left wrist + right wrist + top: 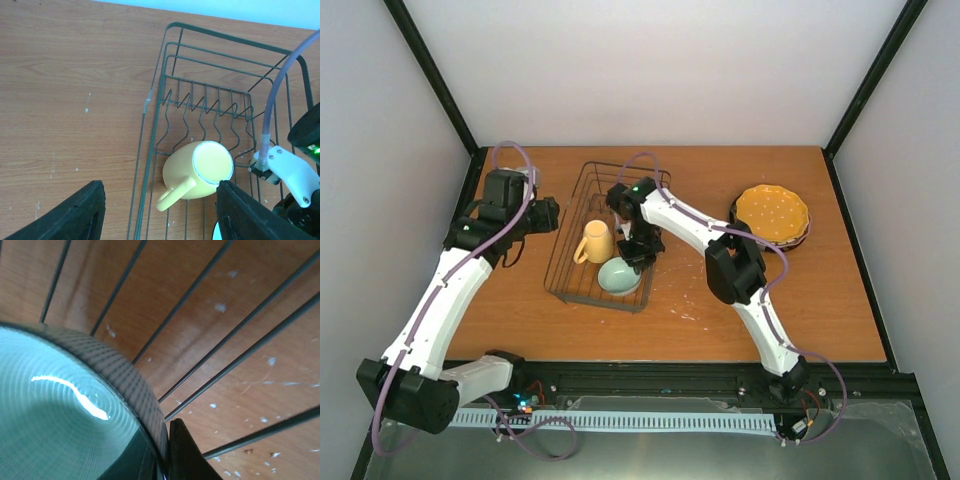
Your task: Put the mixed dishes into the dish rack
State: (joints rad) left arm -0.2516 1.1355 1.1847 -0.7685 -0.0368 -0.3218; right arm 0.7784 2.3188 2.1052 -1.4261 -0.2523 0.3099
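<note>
The right gripper (pixel 638 254) is hard to read from above because its own arm covers it. In its wrist view, one black finger (pixel 183 452) presses against the outside of the pale mint-green bowl (pixel 60 410). A dark blur sits just inside the rim, so it looks pinched onto that rim. Only part of the bowl's glossy, finely ringed inside shows, and the rest is cut off. From above, the bowl (pixel 619 276) sits tilted in the near end of the dish rack (pixel 572 200).

The rack is a basket of thin dark wire with low sides and a row of wavy prongs. It stands left of the table's middle and runs back toward the far edge. The yellow mug (pixel 201 169) stands on end in the rack, just left of the bowl. It is smooth with a pale rim, and its handle points toward the left.

The left gripper (pixel 160 202) hangs over the rack's left side with its blunt black fingers (pixel 75 215) spread wide and touching nothing.

Toward the far right corner sits a stack of plates (pixel 772 215). The orange white-dotted plate, with its scalloped edge, is on top. The plates beneath show only as slivers of edge, too thin to count.
</note>
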